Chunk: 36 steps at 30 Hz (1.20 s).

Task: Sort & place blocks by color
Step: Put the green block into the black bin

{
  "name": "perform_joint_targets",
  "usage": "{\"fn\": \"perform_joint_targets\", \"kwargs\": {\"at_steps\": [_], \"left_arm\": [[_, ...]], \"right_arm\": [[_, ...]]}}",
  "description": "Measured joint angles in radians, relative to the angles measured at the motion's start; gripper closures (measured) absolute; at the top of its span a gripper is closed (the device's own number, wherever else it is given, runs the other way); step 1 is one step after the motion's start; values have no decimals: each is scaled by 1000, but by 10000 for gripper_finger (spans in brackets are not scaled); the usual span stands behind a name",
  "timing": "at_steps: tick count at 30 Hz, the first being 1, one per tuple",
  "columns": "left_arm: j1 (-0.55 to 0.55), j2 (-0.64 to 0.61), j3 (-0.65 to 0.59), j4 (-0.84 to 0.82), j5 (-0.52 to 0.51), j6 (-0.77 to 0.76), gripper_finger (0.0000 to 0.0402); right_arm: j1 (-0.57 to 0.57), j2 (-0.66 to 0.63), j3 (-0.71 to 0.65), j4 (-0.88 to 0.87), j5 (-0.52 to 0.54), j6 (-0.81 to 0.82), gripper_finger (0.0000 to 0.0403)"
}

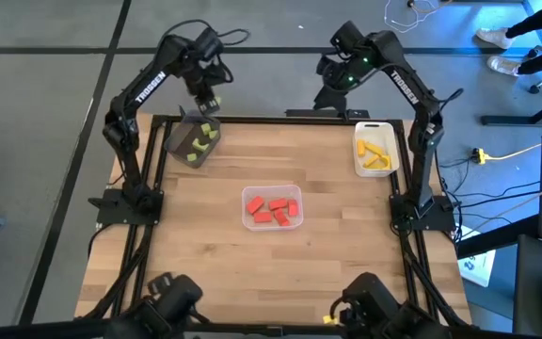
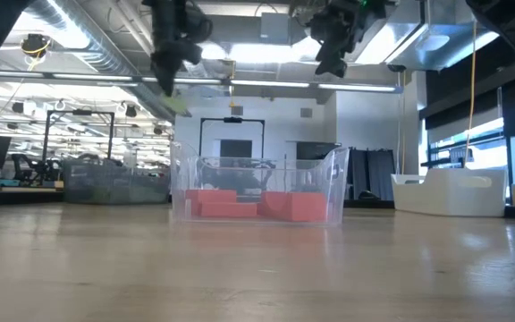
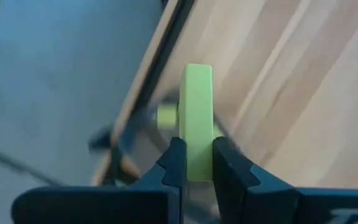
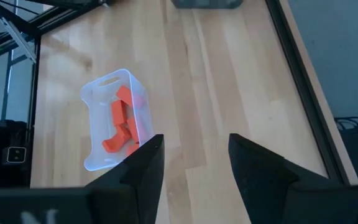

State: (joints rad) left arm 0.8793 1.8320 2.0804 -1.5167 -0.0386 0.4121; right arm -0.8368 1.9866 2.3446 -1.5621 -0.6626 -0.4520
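Left hand [image 3: 194,163]: pinches a light green block [image 3: 196,118] edge-on between its fingers, so the flat piece hangs clear below the grip and can fall straight once released.
Where it is: raised above the far left corner of the desk [image 1: 205,245], over the dark grey tray [image 1: 179,141]; the low view shows it high off the surface.
Dark grey tray: already holds several green blocks [image 1: 199,146], which is why this piece is carried there.
Clear tray [image 1: 248,201]: sits mid-desk with the red blocks [image 1: 277,209] grouped inside.
White tray [image 1: 358,143]: near the far right corner, holding the yellow blocks [image 1: 374,155].
Right hand [image 4: 191,163]: fingers spread, nothing between them; lifted behind the far edge, probably parked out of the way.
Loose blocks: none visible on the bare desk.
Judgement: the green piece looks like the last one to sort; what remains is a drop into the grey tray.
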Motion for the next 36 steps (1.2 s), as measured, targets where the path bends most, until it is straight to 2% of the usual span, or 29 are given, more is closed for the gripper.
{"fn": "perform_joint_targets", "kwargs": {"at_steps": [4,9,16,25,28,36], "left_arm": [[38,0,0,-59,-4,-84,359],[65,0,-46,-54,0,-185,359],[80,0,-272,-41,-11,-219,359],[76,0,-545,117,-57,-225,359],[75,0,-583,151,-56,-227,358],[74,0,-595,158,-64,-219,317]], "right_arm": [[0,-12,0,0,9,-6,224],[0,-19,0,-5,14,-17,224],[0,-19,0,-9,15,-51,224],[1,-19,0,-9,15,-51,224],[1,-19,0,-9,15,-51,224],[2,-19,0,-9,8,-50,224]]}}
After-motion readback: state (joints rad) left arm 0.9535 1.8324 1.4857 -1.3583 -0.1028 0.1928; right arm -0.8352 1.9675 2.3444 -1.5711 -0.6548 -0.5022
